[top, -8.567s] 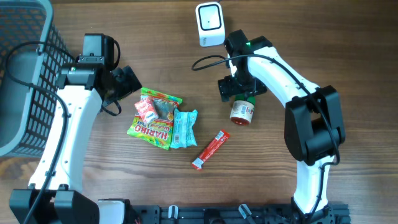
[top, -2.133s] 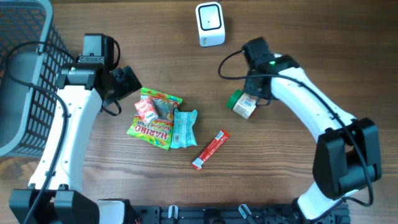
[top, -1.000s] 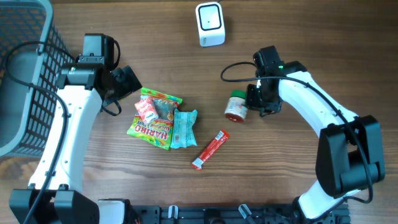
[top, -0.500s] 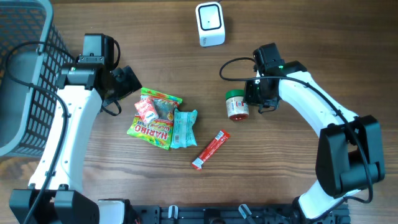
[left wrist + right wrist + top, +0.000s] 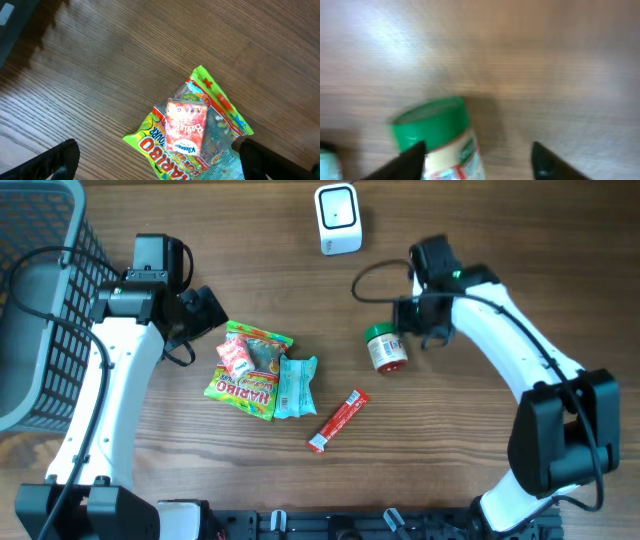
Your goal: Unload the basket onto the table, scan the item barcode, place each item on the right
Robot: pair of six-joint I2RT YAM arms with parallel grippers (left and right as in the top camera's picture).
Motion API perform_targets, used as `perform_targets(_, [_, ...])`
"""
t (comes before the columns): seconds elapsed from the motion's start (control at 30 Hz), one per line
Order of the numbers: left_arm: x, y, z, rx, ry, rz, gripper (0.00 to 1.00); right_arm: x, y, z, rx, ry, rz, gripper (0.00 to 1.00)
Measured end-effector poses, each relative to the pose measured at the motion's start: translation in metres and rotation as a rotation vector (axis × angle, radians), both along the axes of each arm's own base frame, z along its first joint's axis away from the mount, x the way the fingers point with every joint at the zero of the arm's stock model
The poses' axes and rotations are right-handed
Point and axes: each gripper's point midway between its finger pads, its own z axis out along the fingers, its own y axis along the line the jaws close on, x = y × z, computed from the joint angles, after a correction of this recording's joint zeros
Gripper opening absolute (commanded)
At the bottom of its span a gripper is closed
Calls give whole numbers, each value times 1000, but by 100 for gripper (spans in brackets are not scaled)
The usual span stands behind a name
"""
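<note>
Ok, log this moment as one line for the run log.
right claw: open, beside green-lidded jar | jar: lying on wooden table, unheld | left claw: open over snack packets | white box-shaped scanner: apart from jar

You see: table point(image 5: 560, 240) matt wood grain; jar lid point(image 5: 378, 335) smooth green plastic; sweets bag point(image 5: 245, 388) glossy printed film.

Shop checkout mock-up: scanner point(image 5: 337, 218), basket point(image 5: 45, 350).
</note>
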Motion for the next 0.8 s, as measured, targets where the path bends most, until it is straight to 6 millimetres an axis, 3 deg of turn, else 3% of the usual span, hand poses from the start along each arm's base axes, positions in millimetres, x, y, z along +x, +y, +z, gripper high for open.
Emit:
perform_targets(0.17, [0,0,0,0,0,0,100,28,10,77,18,-121,82,83])
perform_targets(0.3, [0,0,0,0,0,0,100,29,18,125,55,-179,148,87])
perform_targets(0.4, [0,0,0,0,0,0,100,19,19,142,64,-169,195,89])
perform_targets(0.47, [0,0,0,0,0,0,100,11,19,144,63,-145,218,90])
perform_targets(0.6, [0,0,0,0,0,0,100,-3,17,131,46,-51,265,91])
perform_targets(0.7, [0,0,0,0,0,0,100,-6,19,98,33,70,301,91])
perform_targets(0.8, [0,0,0,0,0,0,100,-1,21,47,19,205,323,91])
